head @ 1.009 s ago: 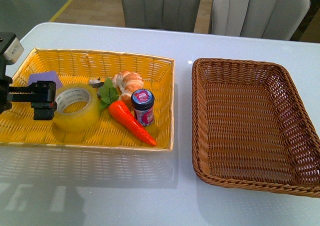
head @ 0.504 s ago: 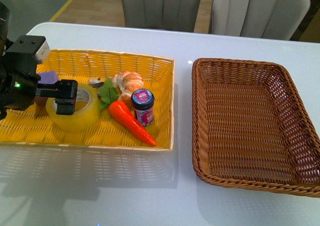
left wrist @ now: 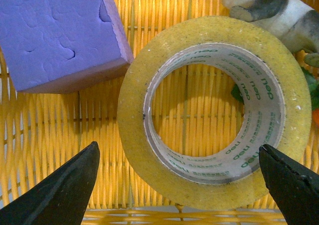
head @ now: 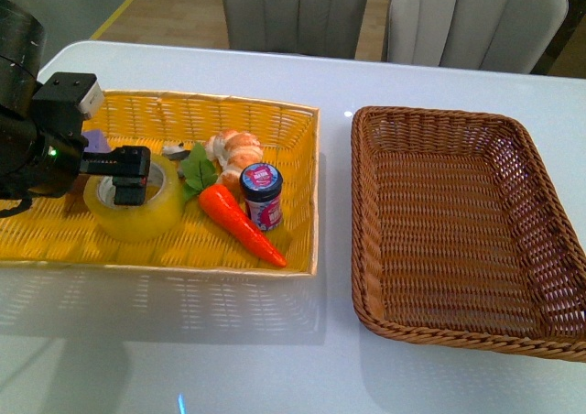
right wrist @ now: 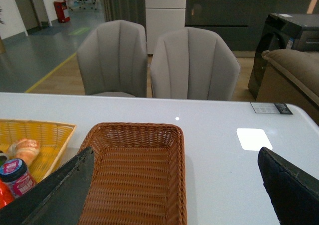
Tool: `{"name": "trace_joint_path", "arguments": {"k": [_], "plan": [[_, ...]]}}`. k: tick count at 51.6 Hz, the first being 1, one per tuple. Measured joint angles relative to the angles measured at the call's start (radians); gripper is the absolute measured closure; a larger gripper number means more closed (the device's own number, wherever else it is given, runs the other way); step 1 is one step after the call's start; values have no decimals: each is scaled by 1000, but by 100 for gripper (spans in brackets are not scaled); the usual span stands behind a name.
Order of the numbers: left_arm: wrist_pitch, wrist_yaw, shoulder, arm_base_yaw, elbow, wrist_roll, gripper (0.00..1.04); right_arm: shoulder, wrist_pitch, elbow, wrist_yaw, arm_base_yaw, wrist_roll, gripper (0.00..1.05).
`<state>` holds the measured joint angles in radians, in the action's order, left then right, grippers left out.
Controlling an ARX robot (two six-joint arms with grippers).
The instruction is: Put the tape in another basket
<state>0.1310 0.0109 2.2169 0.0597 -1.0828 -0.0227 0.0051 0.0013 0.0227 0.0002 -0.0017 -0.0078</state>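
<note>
The tape (head: 146,217), a yellowish roll with a white core, lies flat in the left part of the bright yellow basket (head: 229,103). My left gripper (head: 131,178) is open and hovers right over the roll. In the left wrist view the tape (left wrist: 130,115) lies between and just beyond my two black fingertips, and my left gripper (left wrist: 178,148) does not touch it. The dark brown wicker basket (head: 375,249) stands empty on the right. My right gripper (right wrist: 175,155) is open and empty above the table, facing the brown basket (right wrist: 132,127); it does not show in the front view.
In the yellow basket a purple sponge (left wrist: 55,31) lies against the tape. A small black-and-white toy (left wrist: 269,6), a green leaf (head: 199,168), a shrimp-like toy (head: 233,148), a carrot (head: 243,226) and a small jar (head: 263,194) lie beside it. Grey chairs (right wrist: 189,60) stand behind the white table.
My left arm has moved right, from beside the roll's left edge to over the tape. The tape and other items have not moved.
</note>
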Motion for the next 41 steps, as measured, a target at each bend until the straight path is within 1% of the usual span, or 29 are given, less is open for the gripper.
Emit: {"name": "trace_joint_path", "arguments": {"k": [20,35,36,41], "plan": [[-40,-8,54,-40,-45,-87,9,0,0,0,0,0,0,9],[-68,-4,57,-45,-59,-152,9,0,0,0,0,0,0,9],[-68,-4,57,-45,-59,-152,10,0,0,0,0,0,0,9],[-74,-6,57,-42,-60,-166,24,0,0,0,0,0,0,9]]}}
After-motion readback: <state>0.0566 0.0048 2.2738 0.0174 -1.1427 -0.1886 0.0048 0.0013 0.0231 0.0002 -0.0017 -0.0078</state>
